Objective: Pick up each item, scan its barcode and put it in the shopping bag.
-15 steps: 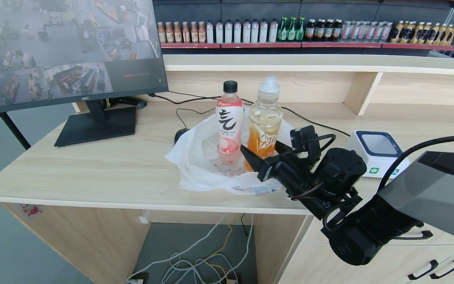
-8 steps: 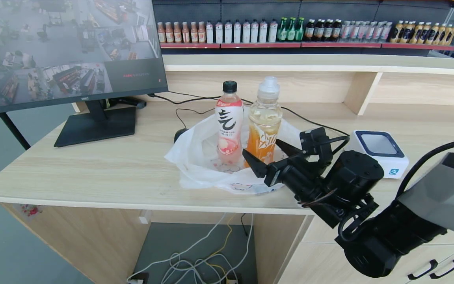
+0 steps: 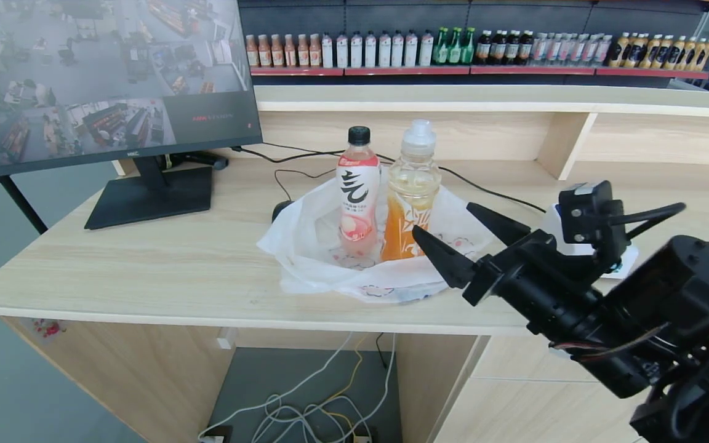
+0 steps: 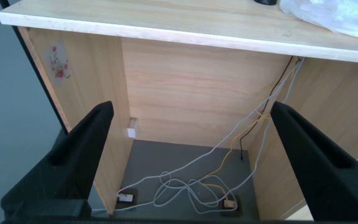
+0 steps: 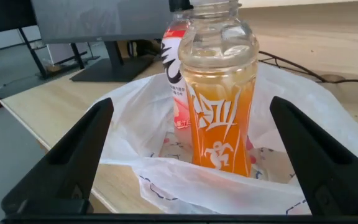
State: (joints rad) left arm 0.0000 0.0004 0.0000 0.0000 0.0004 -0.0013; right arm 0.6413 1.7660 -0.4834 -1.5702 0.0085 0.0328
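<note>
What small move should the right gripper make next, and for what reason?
Probably draw the open, empty right gripper back from the white plastic shopping bag: the orange drink bottle and the pink drink bottle both stand upright inside it, so nothing seems left to pick.

shopping bag [image 3: 305,246]: thin crinkled plastic | orange bottle [image 3: 412,203]: clear glossy plastic | counter [image 3: 145,264]: matt wood grain
</note>
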